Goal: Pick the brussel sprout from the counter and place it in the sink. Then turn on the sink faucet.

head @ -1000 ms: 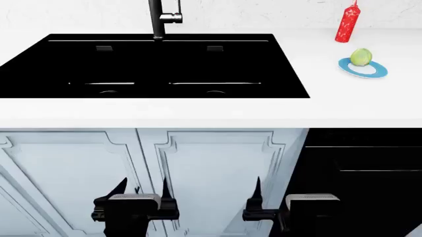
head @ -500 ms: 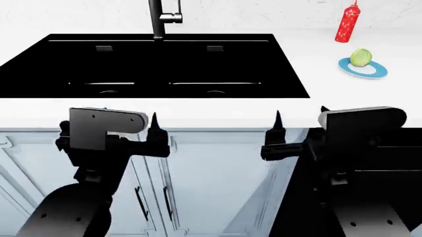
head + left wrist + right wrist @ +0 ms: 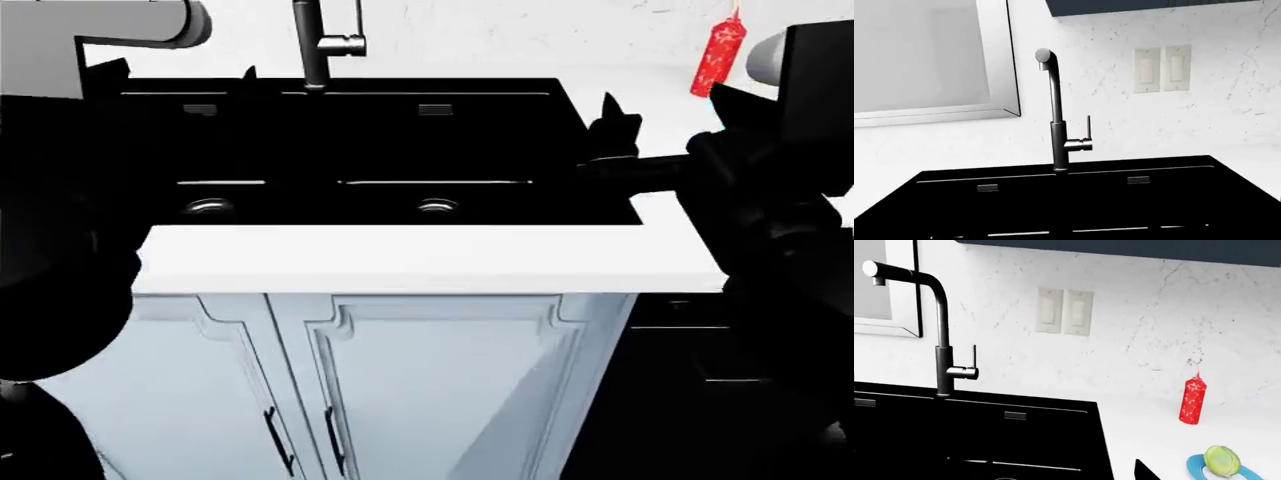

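The brussel sprout [image 3: 1222, 461], a pale green ball, rests on a blue-rimmed plate [image 3: 1198, 469] on the white counter [image 3: 400, 255], right of the black sink [image 3: 400, 108]. In the head view my right arm hides it. The sink faucet [image 3: 314, 50] stands upright behind the basins, its lever [image 3: 974, 357] pointing up. My left gripper [image 3: 174, 72] hovers open over the sink's left end. My right gripper [image 3: 665, 100] hangs open at the sink's right edge, left of and short of the sprout. One of its fingertips [image 3: 1145, 472] shows in the right wrist view.
A red squeeze bottle [image 3: 1193, 402] stands on the counter behind the plate, near the marbled wall. Two light switches [image 3: 1064, 311] are on that wall and a framed window [image 3: 934, 60] is left of the faucet. Cabinet doors [image 3: 400, 380] lie below the counter's front edge.
Both arms have risen from in front of the cabinet doors to counter height and reached forward over the sink's ends. The right arm now covers the sprout in the head view.
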